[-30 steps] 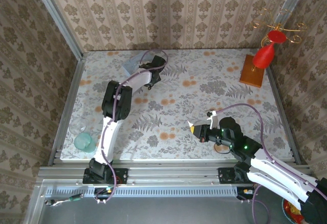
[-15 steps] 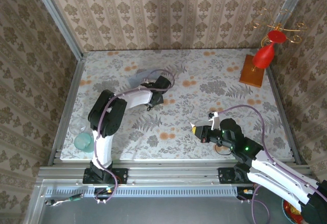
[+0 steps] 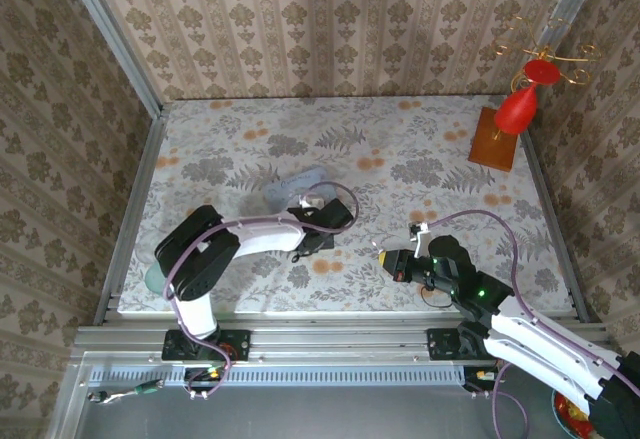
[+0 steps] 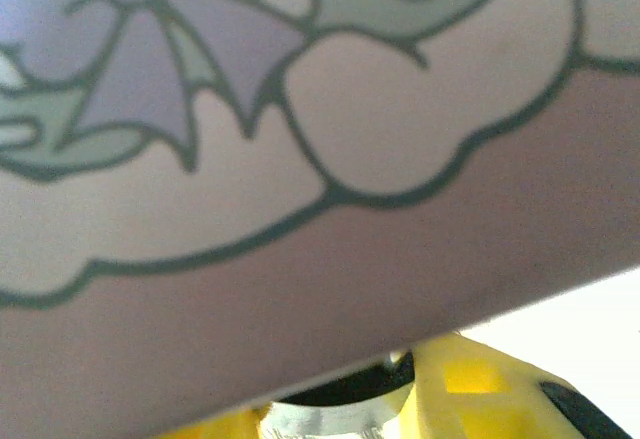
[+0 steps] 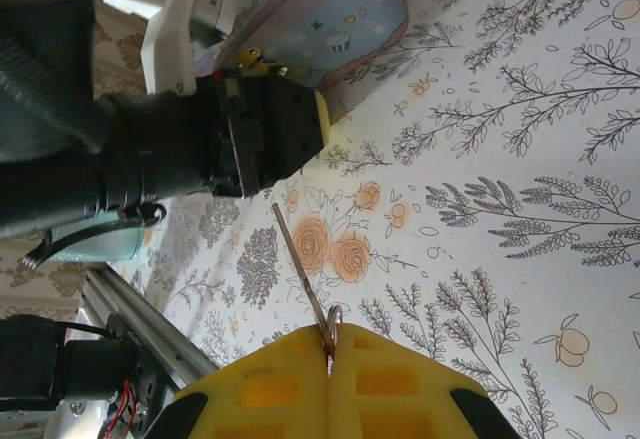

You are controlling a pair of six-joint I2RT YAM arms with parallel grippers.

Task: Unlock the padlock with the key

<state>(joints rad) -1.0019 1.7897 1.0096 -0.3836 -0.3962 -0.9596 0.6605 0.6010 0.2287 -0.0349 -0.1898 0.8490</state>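
Here the right claw pinches one key, the left claw clamps one tin; overhead the key is indiscernible.

Premises present as a robotics test cell dressed as a home; damask-papered panel walls stand in bare aluminium framing; floral cloth covers the table; cabled left arm and right arm are bolted to a slotted rail.

Bright, even light, soft shadows; left wrist cam v. blurred, too close.
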